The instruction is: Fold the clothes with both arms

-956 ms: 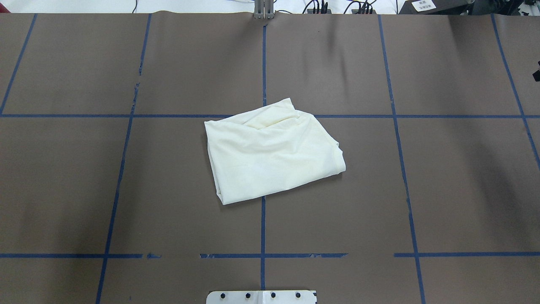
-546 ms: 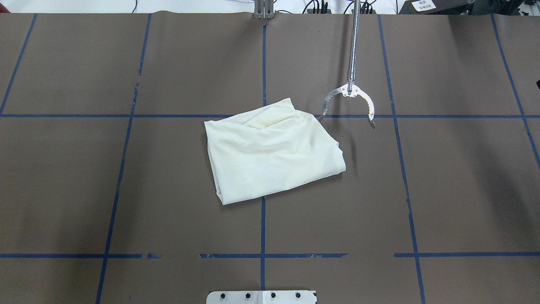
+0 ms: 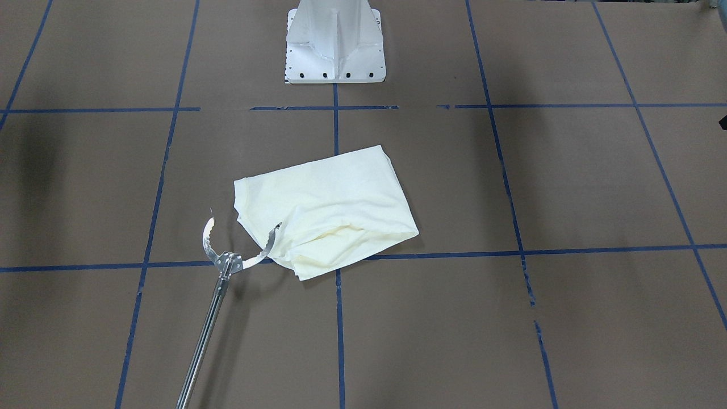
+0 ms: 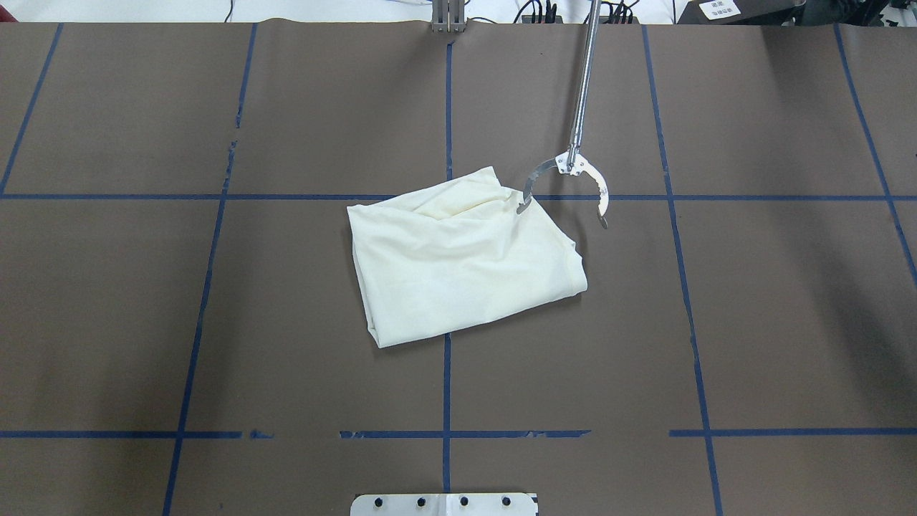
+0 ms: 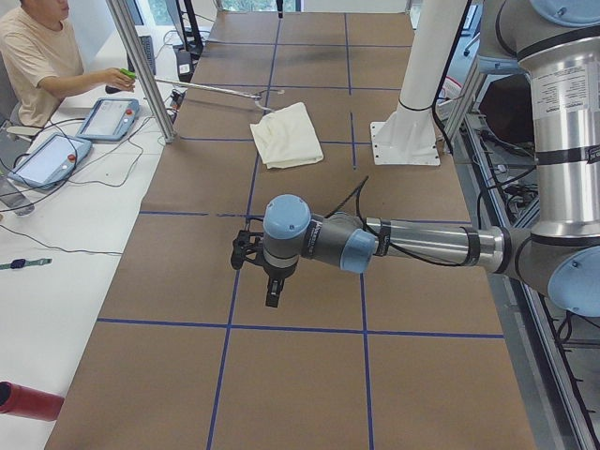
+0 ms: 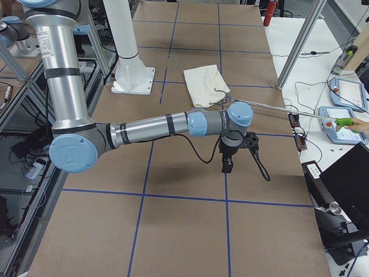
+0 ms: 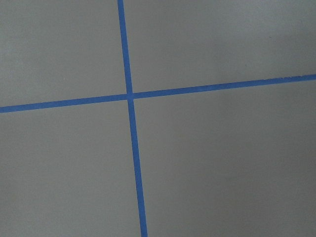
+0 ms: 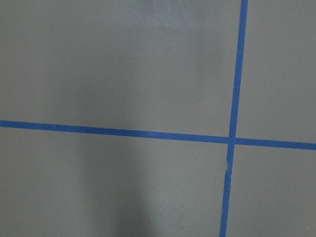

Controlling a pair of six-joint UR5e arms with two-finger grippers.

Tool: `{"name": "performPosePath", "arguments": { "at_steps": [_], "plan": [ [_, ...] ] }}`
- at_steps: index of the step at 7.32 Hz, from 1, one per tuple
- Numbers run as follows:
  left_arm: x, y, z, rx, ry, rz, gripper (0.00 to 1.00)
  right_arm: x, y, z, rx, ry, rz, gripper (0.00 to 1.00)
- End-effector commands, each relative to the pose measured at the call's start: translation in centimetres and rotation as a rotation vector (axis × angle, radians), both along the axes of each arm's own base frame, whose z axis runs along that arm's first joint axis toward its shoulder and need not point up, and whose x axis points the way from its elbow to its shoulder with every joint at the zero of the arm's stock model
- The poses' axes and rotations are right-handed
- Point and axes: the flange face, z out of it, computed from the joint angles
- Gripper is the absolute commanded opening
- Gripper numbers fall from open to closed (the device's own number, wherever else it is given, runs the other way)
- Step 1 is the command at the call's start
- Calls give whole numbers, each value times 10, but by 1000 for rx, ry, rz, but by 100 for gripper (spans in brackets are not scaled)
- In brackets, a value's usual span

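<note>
The left pincer (image 5: 271,292), a black two-finger unit on a grey tubular arm, hangs fingers-down at the centre of the left side view. The right pincer (image 6: 226,166), of the same build, hangs likewise at the centre of the right side view. How far either is open cannot be told from these views. No cloth hangs from either, and both wrist views show only blue tape lines (image 7: 129,96) on bare covering. Both pincers are well apart from the cream fabric T-shirt (image 4: 458,265), which lies in a compact folded bundle at the centre of the overhead frame, on the brown paper-covered surface (image 4: 716,322). A thin silver metal grabber pole (image 4: 582,86) enters from the top edge of that frame. Its curved claw (image 4: 571,166) is spread wide, with one tine touching the bundle's upper right corner. A seated person (image 5: 33,56), upper left of the left side view, holds the pole's green handle. The folding appears complete, and the step in hand is judged to be standing clear. Command no approach until the pole has left the surface, since an arm moving toward the garment could strike the pole.
</note>
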Motion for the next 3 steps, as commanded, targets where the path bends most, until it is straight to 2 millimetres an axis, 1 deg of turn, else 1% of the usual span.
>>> {"name": "performPosePath", "arguments": {
  "at_steps": [1,2,3],
  "plan": [
    [1,-3,-5,11,1,2,100,7,7,9,-16,1,11,100],
    [1,-4,-7,16,1,2,100,11,11,15,-25,2,16,100],
    [1,-4,-9,21,1,2,100,11,12,15,-25,1,16,100]
  ]
}}
